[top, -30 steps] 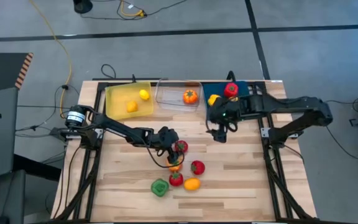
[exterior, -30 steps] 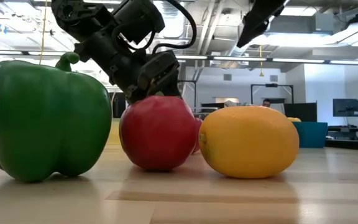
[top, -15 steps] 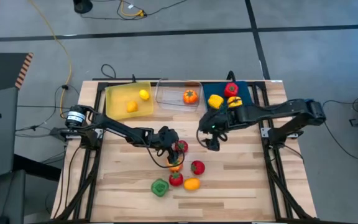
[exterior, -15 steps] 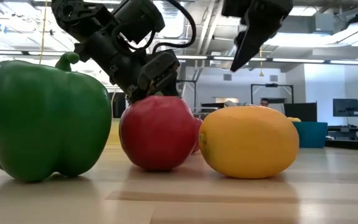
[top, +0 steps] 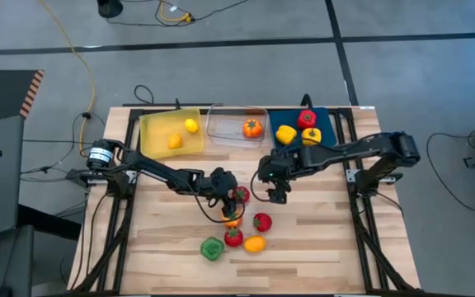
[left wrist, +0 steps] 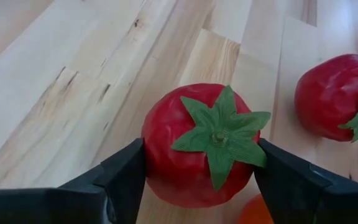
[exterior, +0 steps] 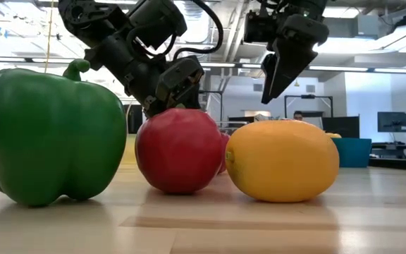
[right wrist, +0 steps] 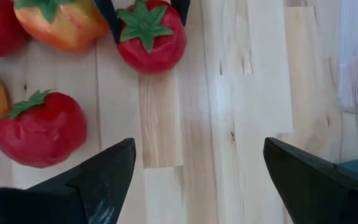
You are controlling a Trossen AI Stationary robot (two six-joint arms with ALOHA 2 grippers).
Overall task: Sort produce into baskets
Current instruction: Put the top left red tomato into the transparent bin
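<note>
My left gripper (top: 236,196) is shut on a red green-topped tomato (left wrist: 197,146) at the middle of the table. My right gripper (top: 277,191) hangs open and empty above the bare wood just right of it; in its wrist view (right wrist: 199,149) that tomato (right wrist: 151,34) lies ahead. More produce lies near the front edge: a green pepper (top: 212,248), two red tomatoes (top: 233,238) (top: 261,221), a yellow-orange lemon (top: 255,243) and an orange piece (top: 232,216). Yellow (top: 157,132), clear (top: 225,124) and blue (top: 324,120) baskets stand along the far edge. My left gripper pinches the tomato's two opposite sides (left wrist: 151,155) between its two fingers, at its widest part. The fingers slant down from the table's left. The tomato sits with its green top (left wrist: 219,134) up; whether it rests on the table I cannot tell.
The yellow basket holds two lemons (top: 190,125). The clear one holds an orange tomato (top: 252,127). The blue one holds a red pepper (top: 306,119) and yellow peppers (top: 285,133). Bare wood lies at the table's right and near left.
My right gripper has come from beside the blue basket toward the table's left and near edge, and down, to just right of the held tomato. My left gripper has closed on the tomato without moving from its place, and the produce has kept still.
</note>
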